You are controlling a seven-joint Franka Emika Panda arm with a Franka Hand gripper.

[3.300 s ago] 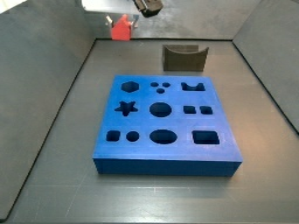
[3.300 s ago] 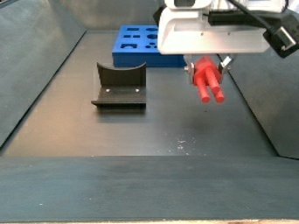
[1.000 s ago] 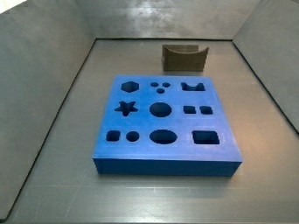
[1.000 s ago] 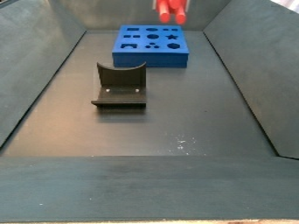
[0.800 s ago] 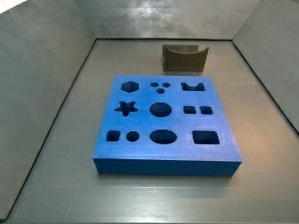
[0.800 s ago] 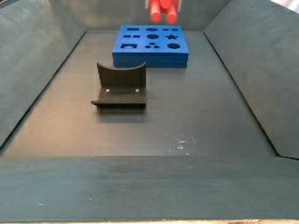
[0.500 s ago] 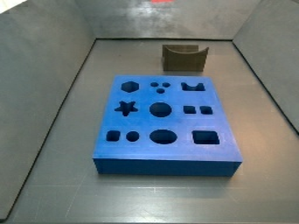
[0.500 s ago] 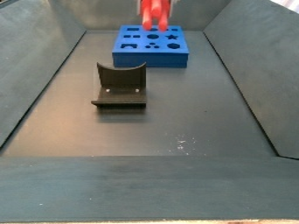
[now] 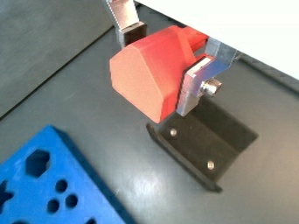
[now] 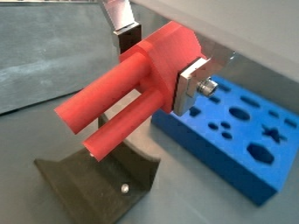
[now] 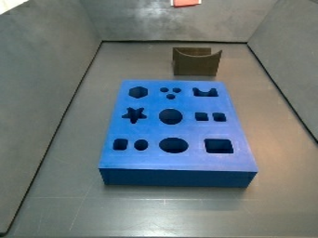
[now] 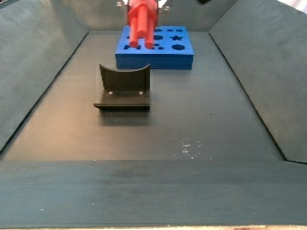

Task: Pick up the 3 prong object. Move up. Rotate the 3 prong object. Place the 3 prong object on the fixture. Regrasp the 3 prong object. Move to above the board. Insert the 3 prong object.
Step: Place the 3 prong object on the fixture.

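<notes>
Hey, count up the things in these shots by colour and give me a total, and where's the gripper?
Red: 1, 3 prong object
Blue: 1, board
Dark olive-grey: 1, fixture
Total: 3
The gripper holds the red piece above the fixture.

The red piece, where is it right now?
The red piece is up in the air, clamped in the tool. In both wrist views it hangs above the fixture, with the blue board beside.

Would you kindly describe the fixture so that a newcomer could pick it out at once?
Start from the large blue board in the grey bin. On the floor just off one short end stands the fixture, below the gripper holding the 3 prong object. It alone is small, dark and notched on top.
</notes>
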